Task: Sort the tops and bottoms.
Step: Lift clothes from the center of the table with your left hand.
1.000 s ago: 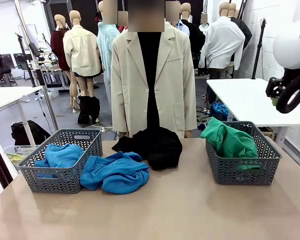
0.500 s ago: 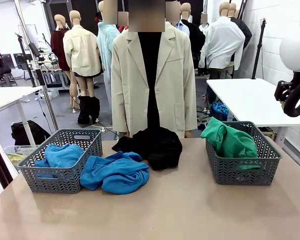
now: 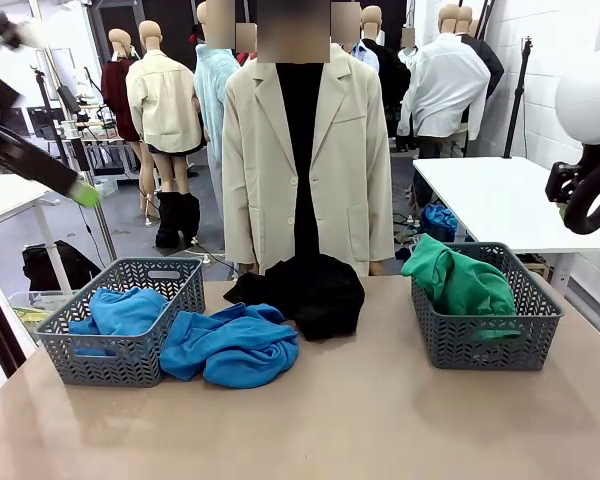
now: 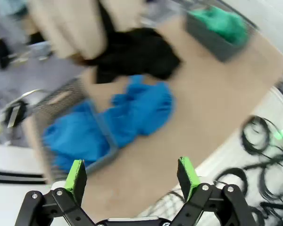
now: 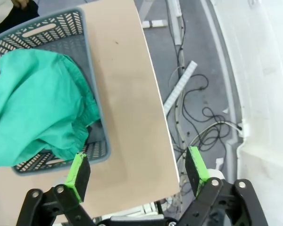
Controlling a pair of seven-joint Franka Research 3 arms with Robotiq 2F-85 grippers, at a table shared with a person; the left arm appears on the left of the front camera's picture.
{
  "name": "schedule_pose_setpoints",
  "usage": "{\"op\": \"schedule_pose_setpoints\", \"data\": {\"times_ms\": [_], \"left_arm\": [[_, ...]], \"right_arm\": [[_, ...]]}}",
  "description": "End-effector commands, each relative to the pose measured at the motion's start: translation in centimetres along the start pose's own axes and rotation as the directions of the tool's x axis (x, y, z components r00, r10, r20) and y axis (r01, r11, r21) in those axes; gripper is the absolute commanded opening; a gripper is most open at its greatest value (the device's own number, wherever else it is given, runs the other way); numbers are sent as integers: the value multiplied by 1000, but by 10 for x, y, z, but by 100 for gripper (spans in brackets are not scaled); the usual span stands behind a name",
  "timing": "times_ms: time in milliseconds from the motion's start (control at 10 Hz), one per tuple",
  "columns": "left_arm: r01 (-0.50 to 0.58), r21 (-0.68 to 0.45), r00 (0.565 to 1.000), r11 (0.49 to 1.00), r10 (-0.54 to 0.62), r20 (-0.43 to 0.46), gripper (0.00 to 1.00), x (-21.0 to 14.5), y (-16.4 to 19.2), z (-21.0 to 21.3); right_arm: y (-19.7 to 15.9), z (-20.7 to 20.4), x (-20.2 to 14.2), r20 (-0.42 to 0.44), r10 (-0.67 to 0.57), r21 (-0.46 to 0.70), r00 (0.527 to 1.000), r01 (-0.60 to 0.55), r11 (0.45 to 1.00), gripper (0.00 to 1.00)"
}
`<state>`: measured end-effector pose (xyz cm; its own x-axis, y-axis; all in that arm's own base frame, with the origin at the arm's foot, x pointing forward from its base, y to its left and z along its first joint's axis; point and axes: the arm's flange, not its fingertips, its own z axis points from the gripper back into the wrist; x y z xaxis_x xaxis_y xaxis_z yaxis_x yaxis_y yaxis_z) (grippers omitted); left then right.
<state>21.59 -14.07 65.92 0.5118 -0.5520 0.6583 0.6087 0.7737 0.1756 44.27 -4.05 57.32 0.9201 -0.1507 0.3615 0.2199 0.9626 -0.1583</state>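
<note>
Sorting is half done — larger blue top (image 3: 230, 348), black bottoms (image 3: 315, 290) lie on the table (image 3: 380, 430); left gripper (image 4: 130, 164), right gripper (image 5: 137, 156) fingers apart.

Left basket (image 3: 110, 365) and right basket (image 3: 480, 350): grey, chevron-cut walls. Top in the basket (image 3: 120, 310) and top on the table (image 3: 235, 345) bright blue; green garment (image 3: 460, 283), black garment (image 3: 315, 290), all plain. Table (image 3: 380, 430) tan, jacket (image 3: 350, 170) beige.
</note>
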Motion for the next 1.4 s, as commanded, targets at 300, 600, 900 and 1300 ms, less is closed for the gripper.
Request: {"op": "schedule_pose_setpoints", "data": {"times_ms": [300,600,900,1300], "left_arm": [[0,0,1000,1000,0,0,100,0,0,0],[29,-170,999,985,-36,-40,100,2,-13,-45],[71,-266,993,961,-94,-76,100,4,-5,-132],[219,-350,940,911,-293,-175,100,-34,-25,-238]], "right_arm": [[0,-1,3,9,-2,16,1000,2,1000,100],[0,-1,3,9,-2,16,1000,2,1000,100],[0,-1,3,9,-2,16,1000,2,1000,100],[0,-1,3,9,-2,16,1000,2,1000,100]]}}
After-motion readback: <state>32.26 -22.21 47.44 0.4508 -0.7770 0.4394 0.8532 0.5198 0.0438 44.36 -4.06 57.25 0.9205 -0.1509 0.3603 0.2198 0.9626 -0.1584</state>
